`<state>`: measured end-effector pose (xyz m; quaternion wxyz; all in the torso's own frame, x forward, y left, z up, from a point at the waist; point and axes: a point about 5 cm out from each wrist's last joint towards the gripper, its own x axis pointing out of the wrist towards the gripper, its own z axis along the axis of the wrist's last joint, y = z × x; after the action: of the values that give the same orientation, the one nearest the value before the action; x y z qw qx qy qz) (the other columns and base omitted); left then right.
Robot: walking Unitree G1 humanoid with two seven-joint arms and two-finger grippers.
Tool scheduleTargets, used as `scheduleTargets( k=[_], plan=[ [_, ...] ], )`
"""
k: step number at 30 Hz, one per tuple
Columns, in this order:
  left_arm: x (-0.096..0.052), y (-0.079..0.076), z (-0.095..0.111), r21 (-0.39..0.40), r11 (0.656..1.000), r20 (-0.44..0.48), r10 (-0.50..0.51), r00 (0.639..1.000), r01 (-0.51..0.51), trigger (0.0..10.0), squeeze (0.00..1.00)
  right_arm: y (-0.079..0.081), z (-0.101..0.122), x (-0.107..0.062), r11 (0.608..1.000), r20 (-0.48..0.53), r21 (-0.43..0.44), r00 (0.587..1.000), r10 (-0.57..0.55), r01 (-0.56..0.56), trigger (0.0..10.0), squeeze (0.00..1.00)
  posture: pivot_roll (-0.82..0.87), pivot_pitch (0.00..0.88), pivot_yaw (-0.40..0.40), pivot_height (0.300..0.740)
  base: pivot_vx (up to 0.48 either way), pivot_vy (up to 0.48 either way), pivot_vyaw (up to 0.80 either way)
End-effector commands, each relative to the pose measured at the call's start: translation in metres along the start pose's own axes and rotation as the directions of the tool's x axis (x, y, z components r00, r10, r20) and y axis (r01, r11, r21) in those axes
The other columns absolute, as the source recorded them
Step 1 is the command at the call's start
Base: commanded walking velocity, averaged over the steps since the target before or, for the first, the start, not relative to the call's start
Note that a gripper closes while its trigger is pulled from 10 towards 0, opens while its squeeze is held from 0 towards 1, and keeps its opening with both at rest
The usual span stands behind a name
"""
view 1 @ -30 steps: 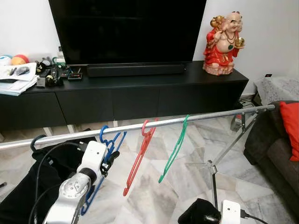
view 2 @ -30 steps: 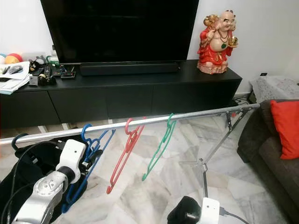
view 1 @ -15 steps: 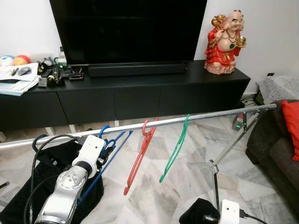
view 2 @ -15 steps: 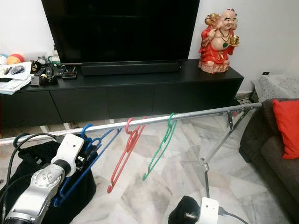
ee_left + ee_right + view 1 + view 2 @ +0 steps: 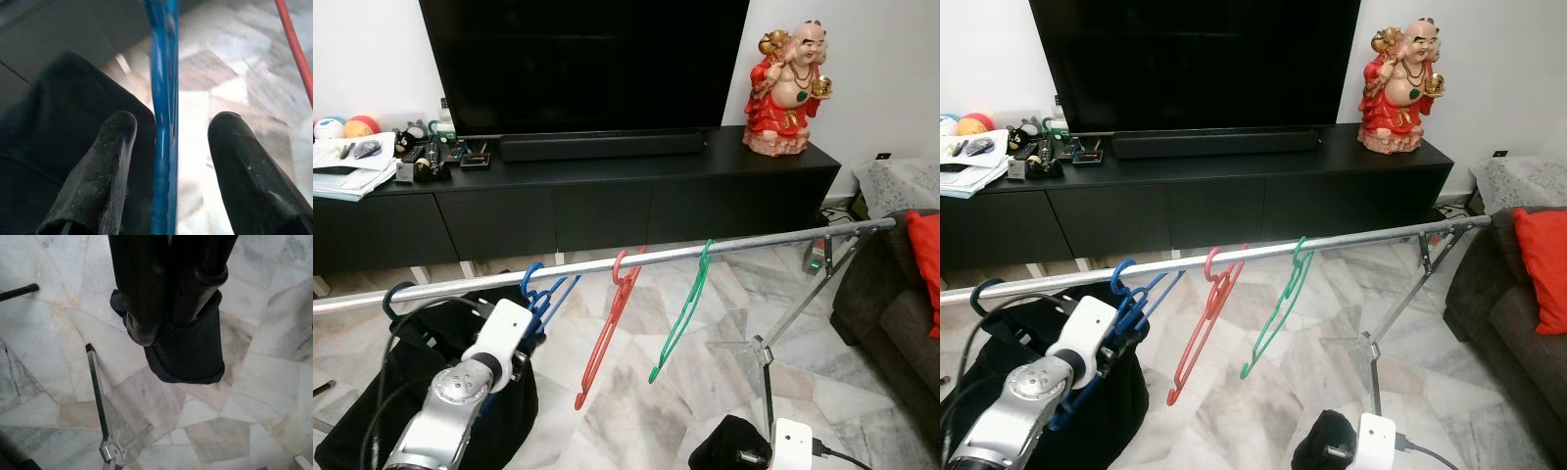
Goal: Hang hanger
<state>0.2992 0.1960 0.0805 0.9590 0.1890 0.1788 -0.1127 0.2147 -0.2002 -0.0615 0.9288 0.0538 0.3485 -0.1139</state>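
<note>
A blue hanger point(image 5: 534, 286) hangs by its hook on the silver rail point(image 5: 754, 242), towards the rail's left part. My left gripper point(image 5: 171, 125) is open just below the rail, its two fingers point(image 5: 115, 161) on either side of the hanger's blue bar point(image 5: 164, 98) with a gap on both sides. A red hanger point(image 5: 607, 333) and a green hanger point(image 5: 680, 318) hang further right on the same rail. My right gripper point(image 5: 171, 318) is shut and points down low over the marble floor, above a black cloth point(image 5: 188, 357).
A black garment hangs from the rail under my left arm. The rail's folding stand point(image 5: 764, 352) rises at the right, with a dark sofa and red cushion point(image 5: 922, 264) beyond. A black TV cabinet point(image 5: 607, 206) with a red statue point(image 5: 788, 83) stands behind.
My left arm has dropped lower and drawn back from the rail. The blue hanger stays hooked on the rail and hangs less steeply. The camera has shifted slightly.
</note>
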Motion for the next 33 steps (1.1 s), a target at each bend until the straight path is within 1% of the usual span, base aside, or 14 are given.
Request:
scheduleTargets(
  k=[1,5,6,10,14,16,17,18,20,21,28,33],
  plan=[
    [0.003,0.004,0.003,0.026,1.0,-0.008,0.006,1.0,-0.006,10.0,0.0,-0.002,0.005,0.001,1.0,0.019,0.004,1.0,-0.003,0.003,10.0,0.0,0.15,0.0,-0.019,0.74,0.0,0.0,0.0],
    [0.005,0.008,0.007,0.027,0.999,0.002,0.028,1.0,-0.028,10.0,0.0,-0.002,0.004,0.001,1.0,0.016,0.004,1.0,-0.004,0.004,10.0,0.0,0.15,0.0,-0.019,0.74,0.0,0.0,0.0],
    [0.007,0.01,0.012,0.022,0.999,0.024,0.047,0.999,-0.048,10.0,0.0,-0.002,0.004,0.001,1.0,0.013,0.004,1.0,-0.004,0.004,10.0,0.0,0.15,0.0,-0.019,0.74,0.0,0.0,0.0],
    [0.009,0.012,0.017,0.016,0.998,0.046,0.064,0.997,-0.065,10.0,0.0,-0.002,0.004,0.001,1.0,0.011,0.005,1.0,-0.003,0.003,10.0,0.0,0.15,0.0,-0.019,0.74,0.0,0.0,0.0],
    [0.01,0.012,0.019,0.01,0.998,0.055,0.067,0.996,-0.067,10.0,0.0,-0.002,0.004,0.001,1.0,0.01,0.005,1.0,-0.002,0.002,10.0,0.0,0.15,0.0,-0.019,0.74,0.0,0.0,0.0],
    [0.013,0.005,0.02,0.01,0.999,0.055,0.037,0.998,-0.037,9.8,0.0,-0.003,0.002,0.001,1.0,0.002,0.007,1.0,-0.002,0.002,10.0,0.0,0.14,0.0,-0.017,0.74,0.0,0.0,0.0],
    [0.013,0.004,0.019,0.013,0.999,0.051,0.035,0.998,-0.036,8.1,0.0,-0.003,0.002,0.001,1.0,0.001,0.007,1.0,-0.003,0.003,10.0,0.0,0.14,0.0,-0.016,0.74,0.0,0.0,0.0],
    [0.013,0.003,0.019,0.015,0.999,0.048,0.036,0.998,-0.037,2.8,0.0,-0.003,0.002,0.001,1.0,0.0,0.007,1.0,-0.003,0.003,10.0,0.0,0.14,0.0,-0.016,0.74,0.0,0.0,0.0],
    [0.013,0.003,0.018,0.017,0.999,0.046,0.037,0.998,-0.038,2.8,0.0,-0.003,0.001,0.0,1.0,-0.001,0.006,1.0,-0.003,0.003,10.0,0.0,0.14,0.0,-0.016,0.74,0.0,0.0,0.0],
    [0.014,0.003,0.017,0.025,0.999,0.034,0.042,0.999,-0.043,0.0,0.0,-0.004,0.001,0.0,1.0,-0.003,0.008,1.0,-0.005,0.005,10.0,0.0,0.14,0.0,-0.016,0.74,0.0,0.0,0.0],
    [0.015,0.004,0.017,0.027,0.998,0.034,0.058,0.998,-0.059,0.0,0.0,-0.003,0.0,0.0,1.0,-0.007,0.009,1.0,-0.005,0.005,10.0,0.0,0.14,0.0,-0.015,0.74,0.0,0.0,0.0],
    [0.016,0.002,0.018,0.026,0.999,0.036,0.046,0.998,-0.047,0.0,0.0,0.0,0.001,0.001,1.0,-0.005,0.011,1.0,-0.001,0.001,10.0,0.0,0.14,0.0,-0.011,0.74,0.0,0.0,0.0]
  ],
)
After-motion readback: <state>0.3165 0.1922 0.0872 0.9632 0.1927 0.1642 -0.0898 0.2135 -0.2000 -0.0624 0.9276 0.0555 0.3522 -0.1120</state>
